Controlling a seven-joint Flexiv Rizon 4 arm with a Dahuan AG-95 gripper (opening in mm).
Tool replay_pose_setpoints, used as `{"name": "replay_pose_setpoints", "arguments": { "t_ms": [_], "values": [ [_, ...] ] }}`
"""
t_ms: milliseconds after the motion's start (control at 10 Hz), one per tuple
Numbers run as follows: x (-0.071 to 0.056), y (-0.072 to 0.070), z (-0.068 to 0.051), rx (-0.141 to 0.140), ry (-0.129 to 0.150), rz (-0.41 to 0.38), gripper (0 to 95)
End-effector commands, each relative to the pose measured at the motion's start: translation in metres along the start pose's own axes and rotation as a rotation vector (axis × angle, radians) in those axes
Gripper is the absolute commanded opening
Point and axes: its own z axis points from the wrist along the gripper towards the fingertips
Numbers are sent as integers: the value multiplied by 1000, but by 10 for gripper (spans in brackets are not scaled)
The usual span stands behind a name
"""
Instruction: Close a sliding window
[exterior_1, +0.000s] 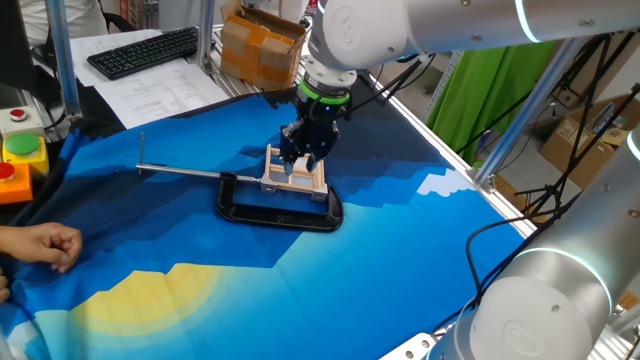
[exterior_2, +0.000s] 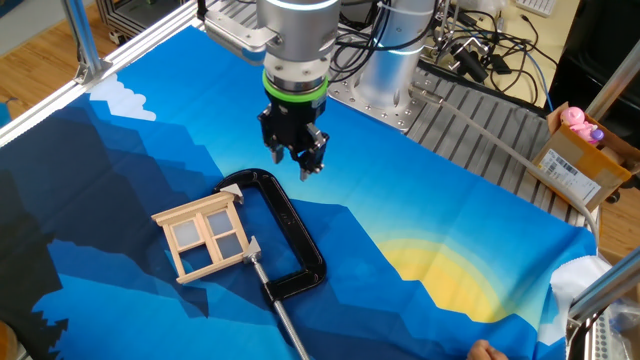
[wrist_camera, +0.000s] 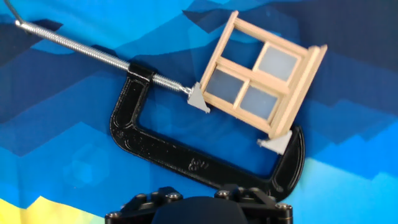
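The sliding window (exterior_1: 296, 178) is a small pale wood frame with crossbars. It lies on the blue cloth, held between the screw pad and the end of a black C-clamp (exterior_1: 280, 212). It also shows in the other fixed view (exterior_2: 206, 238) and in the hand view (wrist_camera: 261, 74). My gripper (exterior_2: 296, 162) hangs above the cloth just beyond the clamp's curved end, apart from the window. Its two fingers stand a little apart with nothing between them. In the first fixed view the gripper (exterior_1: 304, 155) overlaps the window's far edge. The hand view shows only the hand's base, not the fingers.
The clamp's long threaded rod (exterior_1: 185, 172) sticks out to the left. A person's hand (exterior_1: 45, 245) rests on the cloth's left edge. A button box (exterior_1: 20, 150), a keyboard (exterior_1: 145, 50) and a cardboard box (exterior_1: 262, 45) lie beyond the cloth. A second arm's base (exterior_1: 540, 300) is at the front right.
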Motion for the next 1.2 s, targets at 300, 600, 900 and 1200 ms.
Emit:
{"name": "replay_pose_setpoints", "arguments": {
  "t_ms": [300,600,900,1200],
  "values": [
    [-4,1,0,2,20,42,0],
    [-4,1,0,1,19,46,0],
    [7,5,2,-2,14,28,0],
    [19,15,1,-2,17,21,0]
  ]
}}
